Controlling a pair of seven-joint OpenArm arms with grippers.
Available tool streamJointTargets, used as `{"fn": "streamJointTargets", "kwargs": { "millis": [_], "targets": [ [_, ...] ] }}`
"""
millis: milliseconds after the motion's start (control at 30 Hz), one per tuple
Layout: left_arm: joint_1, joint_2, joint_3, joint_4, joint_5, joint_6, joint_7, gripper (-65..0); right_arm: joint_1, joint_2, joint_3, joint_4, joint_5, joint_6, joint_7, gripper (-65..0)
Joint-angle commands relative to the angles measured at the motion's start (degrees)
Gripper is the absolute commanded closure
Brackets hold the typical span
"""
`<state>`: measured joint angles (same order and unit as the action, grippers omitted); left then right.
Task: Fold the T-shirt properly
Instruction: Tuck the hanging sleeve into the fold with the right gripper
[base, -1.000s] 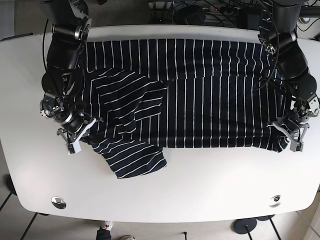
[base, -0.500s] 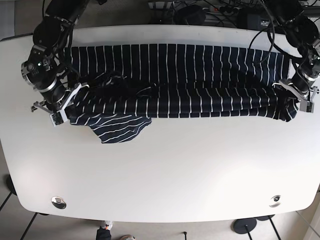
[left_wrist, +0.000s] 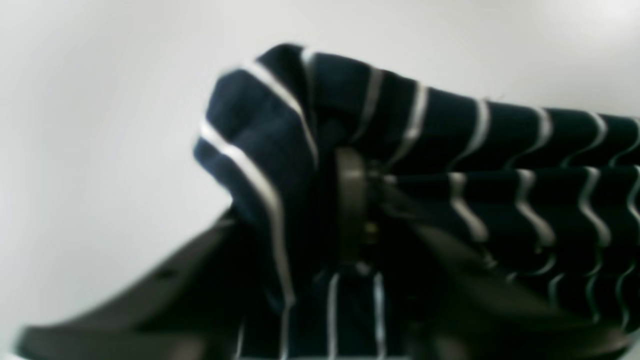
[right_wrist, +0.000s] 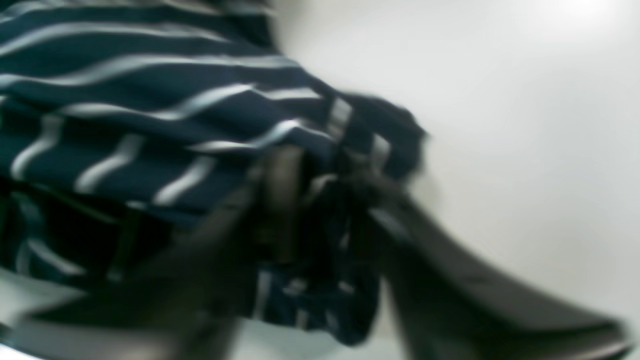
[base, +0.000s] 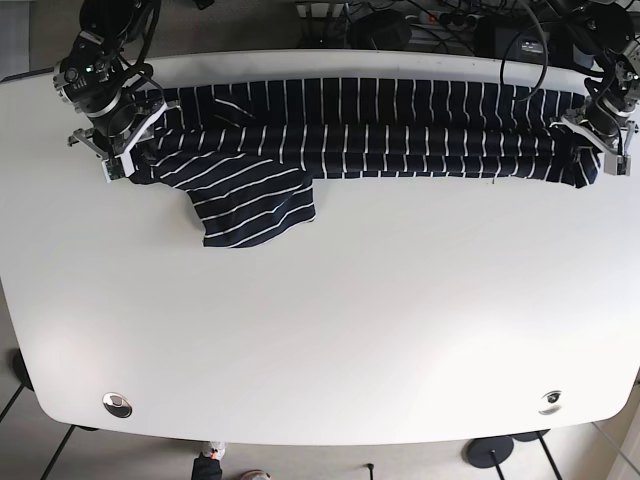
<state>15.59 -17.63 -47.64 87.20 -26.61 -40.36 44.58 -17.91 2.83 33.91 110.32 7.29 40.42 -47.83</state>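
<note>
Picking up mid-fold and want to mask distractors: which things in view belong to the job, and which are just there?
Belongs to the job:
- striped T-shirt
- left gripper, jaws opening at the shirt
- right gripper, jaws opening at the shirt
- table

Just there:
- cables behind the table
- two round fittings near the front edge

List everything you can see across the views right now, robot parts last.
T-shirt: one, navy with white stripes, folded into a long band along the far edge of the table, one sleeve hanging out toward the near side at the base view's left.
Table: one, white, under the shirt.
Round fittings: two, metallic, at the table's near corners.
Cables and gear: dark, behind the far edge of the table.
Left gripper: one, black, opening at the shirt end at the base view's right.
Right gripper: one, black, opening at the shirt end at the base view's left.
</note>
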Motion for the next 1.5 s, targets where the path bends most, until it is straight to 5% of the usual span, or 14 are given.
{"fn": "streamJointTargets", "kwargs": {
  "millis": [33,133,233,333,533,700,867,933,1000,1067,1133,1400,1500],
  "targets": [
    [0.01,-1.23,-2.69,1.02,-0.77,0.36,-0.31,-32.6,-0.77,0.73,0.24,1.37,0.93,-0.42,0.84,-42.2],
    [-0.43,-1.14,-7.35,3.57,-2.36,0.36,5.66,-36.7,-2.35,1.17,4.11,1.46,11.30,-0.42,0.67,-56.4],
    [-0.34,-1.58,-9.73,6.65,-12.47,0.36,9.44,-36.7,-1.82,2.75,5.25,1.46,19.22,-0.42,0.32,-59.0],
    [-0.34,-1.49,-9.46,6.47,-15.37,0.36,11.91,-36.7,1.96,3.98,0.59,1.11,17.63,-0.42,0.32,-59.0],
    [-0.17,-1.14,-4.54,6.30,-15.19,0.36,11.99,-36.5,12.24,1.87,-11.19,-6.72,9.37,-0.42,0.23,-59.0],
    [-0.34,0.00,-2.60,3.31,-6.14,0.36,10.76,-36.5,19.19,-0.15,-15.14,-18.76,5.15,-0.42,0.32,-59.0],
    [-0.34,0.00,-1.90,-2.32,-3.24,0.36,7.77,-36.5,22.44,-1.38,-17.34,-27.82,4.97,-0.42,0.76,-58.8],
    [-0.34,0.00,-1.90,-3.20,-3.24,0.36,7.69,-36.5,22.97,-1.64,-18.22,-29.66,4.97,-0.42,0.84,-54.7],
    [-0.34,0.00,-1.81,-3.64,-3.24,0.36,7.69,-36.5,22.97,-1.82,-19.27,-29.75,5.06,-0.42,2.25,-39.0],
    [-0.34,0.00,-1.73,-3.73,-3.15,0.36,7.69,-36.5,22.97,-1.82,-20.33,-29.49,5.06,-0.42,2.43,-15.7],
    [-0.43,0.00,-1.64,-4.78,-3.15,0.36,7.69,-36.5,22.62,-1.82,-20.24,-25.97,5.15,-0.42,1.90,-1.1],
    [-1.49,-0.26,-1.64,-9.62,-3.15,0.36,4.70,-36.5,12.59,-5.16,-16.55,6.91,5.50,-0.42,-15.95,-1.9],
    [-1.49,-0.35,-1.64,-9.62,-3.06,0.36,4.70,-36.5,9.08,-4.81,-9.25,6.82,14.73,-0.42,-19.64,-1.9]
  ]
}}
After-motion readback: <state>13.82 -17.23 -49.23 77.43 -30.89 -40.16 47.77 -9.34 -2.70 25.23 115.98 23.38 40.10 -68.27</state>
